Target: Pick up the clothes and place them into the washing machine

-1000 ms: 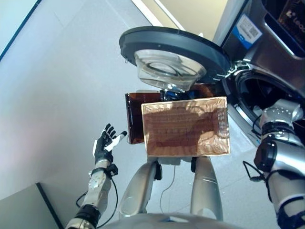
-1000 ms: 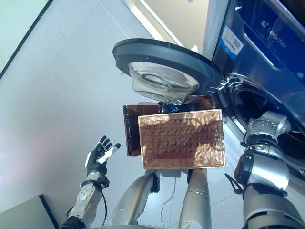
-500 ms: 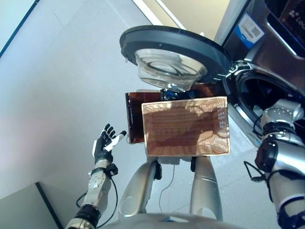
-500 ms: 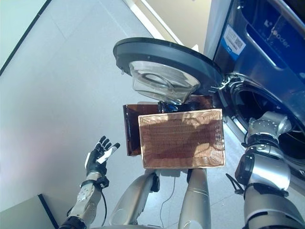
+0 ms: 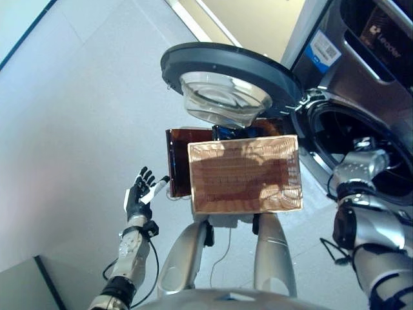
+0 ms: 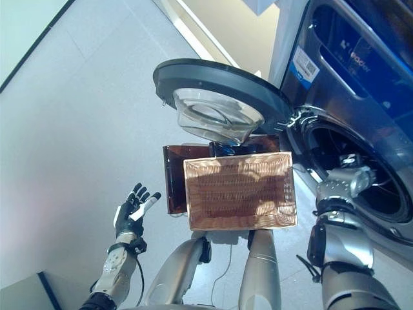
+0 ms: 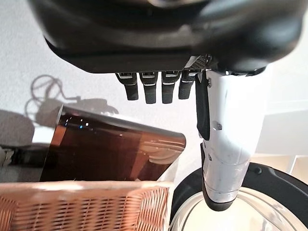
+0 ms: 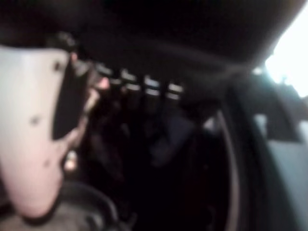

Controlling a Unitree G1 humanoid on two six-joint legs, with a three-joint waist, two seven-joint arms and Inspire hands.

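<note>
A pale grey floor (image 5: 77,116) filled the left and middle of the frame, smooth and evenly lit. A dark line (image 5: 26,40) crossed its upper left corner. A cream wall (image 5: 258,19) with a white skirting (image 5: 193,18) ran along the top centre. A grey slab (image 5: 19,290) sat at lower left
</note>
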